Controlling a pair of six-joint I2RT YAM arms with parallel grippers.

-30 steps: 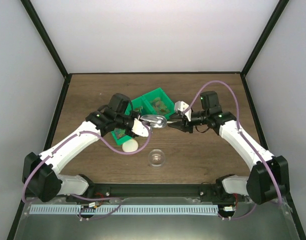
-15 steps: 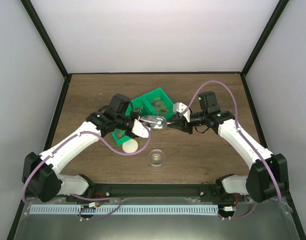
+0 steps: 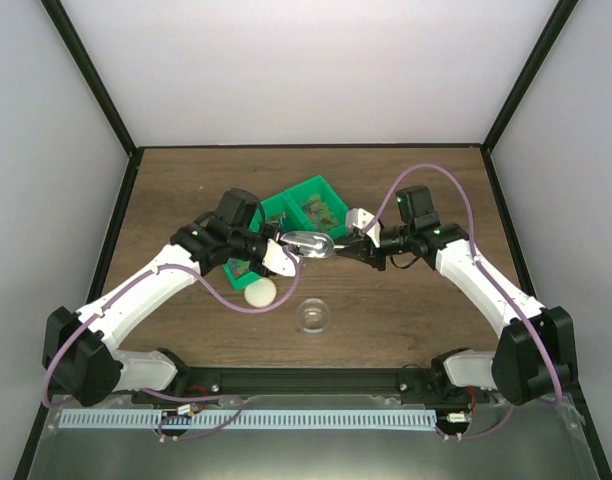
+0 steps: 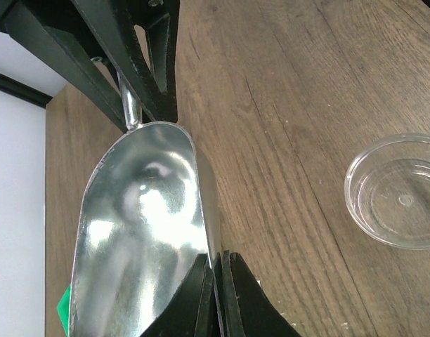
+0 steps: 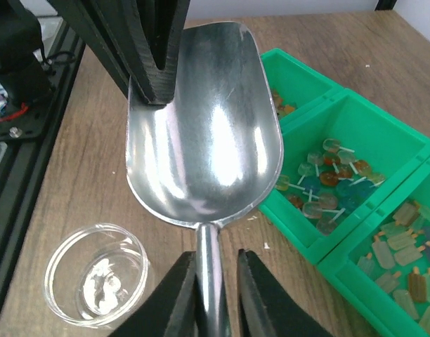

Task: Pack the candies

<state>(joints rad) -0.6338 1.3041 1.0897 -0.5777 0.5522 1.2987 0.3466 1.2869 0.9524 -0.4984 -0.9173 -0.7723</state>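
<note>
Scoop hand-over in hand: left gripper's (image 4: 216, 261) jaws were pinched on the metal scoop's (image 5: 201, 133) rim just beside the green bin (image 5: 383, 118) holding the candies (image 5: 327, 179), while right gripper's (image 5: 216, 258) jaws flanked its handle, slightly apart; the next move, I judged, needed right to clamp before left released.

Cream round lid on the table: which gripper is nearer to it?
Left. The left gripper, holding the shiny metal scoop, is just beyond the lid; the right gripper, at its handle, is farther right.
</note>
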